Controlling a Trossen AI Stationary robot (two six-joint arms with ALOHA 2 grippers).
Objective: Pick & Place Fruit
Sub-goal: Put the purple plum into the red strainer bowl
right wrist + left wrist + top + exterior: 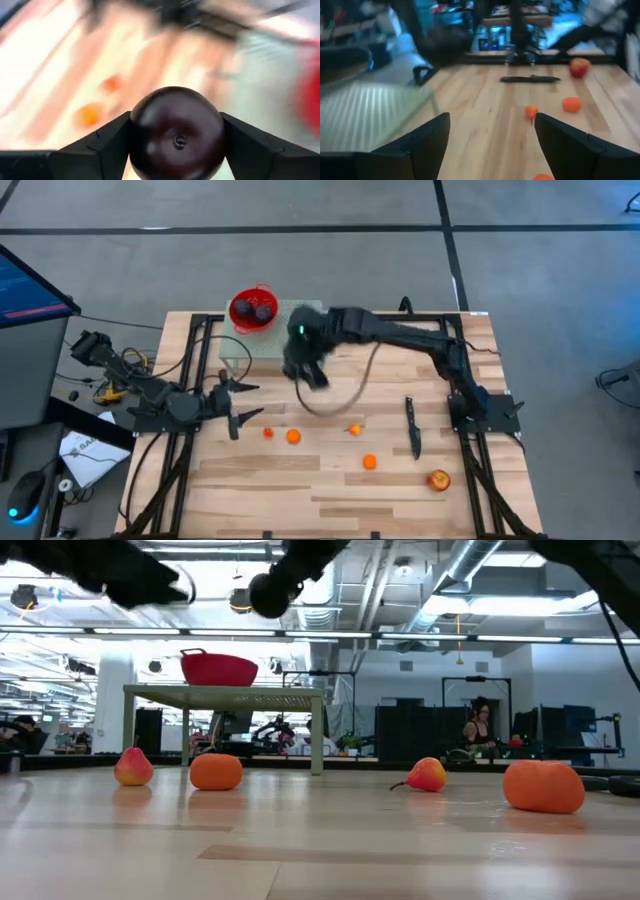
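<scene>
A dark purple plum (176, 132) sits between the fingers of my right gripper (176, 150), which is shut on it. In the high view this gripper (306, 368) hangs above the right end of the raised pale rack (268, 342) that carries the red bowl (238, 302). Two more plums (256, 311) lie in the bowl. Several small orange fruits (293, 437) and a red-yellow apple (438, 479) rest on the wood. My left gripper (248, 401) is open and moves well above the table's left, touching nothing. My right gripper pinches the plum between its two fingers (112, 137), one on each of its opposite sides (139, 131). The plum's dimpled end (178, 141) faces the wrist camera. The plum is lifted clear of the table.
A slim black knife (413, 428) lies on the table's right half, with an orange fruit (370, 463) near it. A loose cable (345, 395) hangs from the right arm. The rack stands on legs (318, 735) above the boards. Bare wood lies along the near edge.
</scene>
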